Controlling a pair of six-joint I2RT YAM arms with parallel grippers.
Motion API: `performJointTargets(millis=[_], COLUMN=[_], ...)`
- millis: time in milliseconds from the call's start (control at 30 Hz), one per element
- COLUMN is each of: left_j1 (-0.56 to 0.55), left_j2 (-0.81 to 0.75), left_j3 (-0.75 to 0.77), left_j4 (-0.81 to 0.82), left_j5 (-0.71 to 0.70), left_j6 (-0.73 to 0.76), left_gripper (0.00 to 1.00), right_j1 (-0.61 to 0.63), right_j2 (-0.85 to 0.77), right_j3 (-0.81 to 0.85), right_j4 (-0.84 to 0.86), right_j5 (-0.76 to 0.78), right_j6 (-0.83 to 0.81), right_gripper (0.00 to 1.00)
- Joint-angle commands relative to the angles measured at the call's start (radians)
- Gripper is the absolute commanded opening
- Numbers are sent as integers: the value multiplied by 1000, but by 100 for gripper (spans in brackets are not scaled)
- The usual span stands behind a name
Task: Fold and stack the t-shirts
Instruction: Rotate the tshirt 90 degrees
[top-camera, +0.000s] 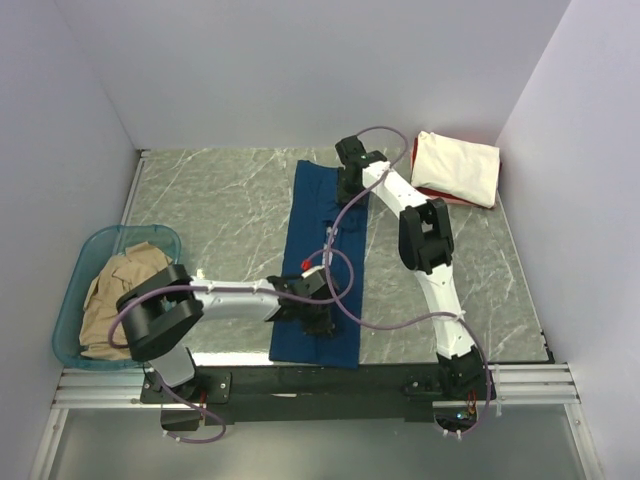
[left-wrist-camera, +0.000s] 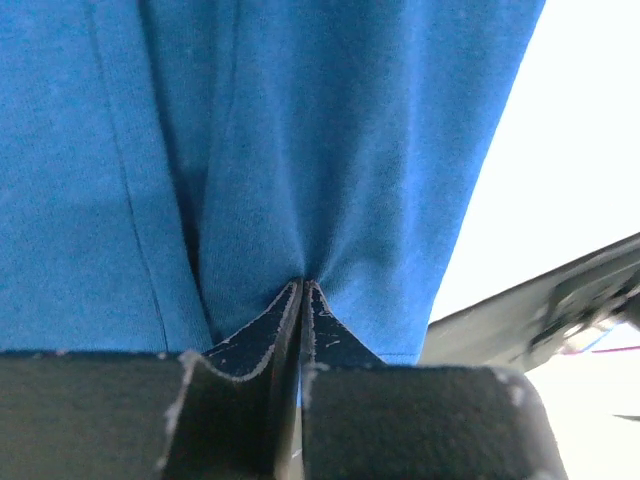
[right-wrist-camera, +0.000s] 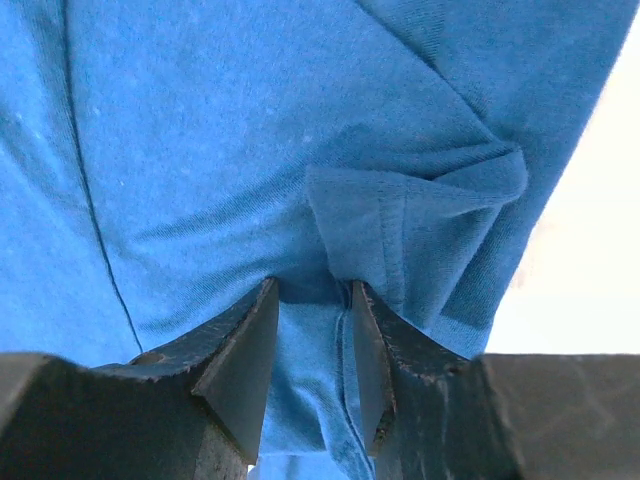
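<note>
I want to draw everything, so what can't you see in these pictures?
- Red t-shirt: top view, the cream t-shirt covers nearly all of it.
- Tan t-shirt: top view, crumpled in the tub, partly behind the left arm.
- Right gripper: right wrist view, navy t-shirt between parted fingers; gripping or not, unclear.
</note>
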Motion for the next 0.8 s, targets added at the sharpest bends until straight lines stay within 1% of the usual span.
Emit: performJointTargets(millis=[0, 67, 167, 200, 300, 367, 500, 767], left_j1=[43, 69, 92, 93, 95, 93, 92, 61], left_j2=[69, 101, 136, 146, 173, 160, 118, 87], left_j3=[72, 89, 116, 133, 161, 156, 114, 64], left_j4=[46, 75, 106, 112, 115, 116, 107, 95], left_j5=[44, 59, 94, 102, 117, 120, 113, 102], left_j6=[36, 33, 33, 33, 36, 32, 32, 30], left_gripper=[7, 6, 6, 7, 6, 6, 6, 3], right_j1=[-33, -56, -82, -87, -94, -93, -96, -94], right_j2=[112, 124, 112, 111, 106, 106, 114, 100], right_j3=[126, 144, 115, 114, 123, 141, 189, 141], right_j4=[-63, -40, 14, 41, 78, 86, 74, 89], right_j5=[-1, -17, -54, -92, -122, -129, -131, -136], right_j6=[-49, -49, -48, -46, -52, -65, -91, -106], right_gripper=[43, 43, 45, 45, 47, 50, 52, 52])
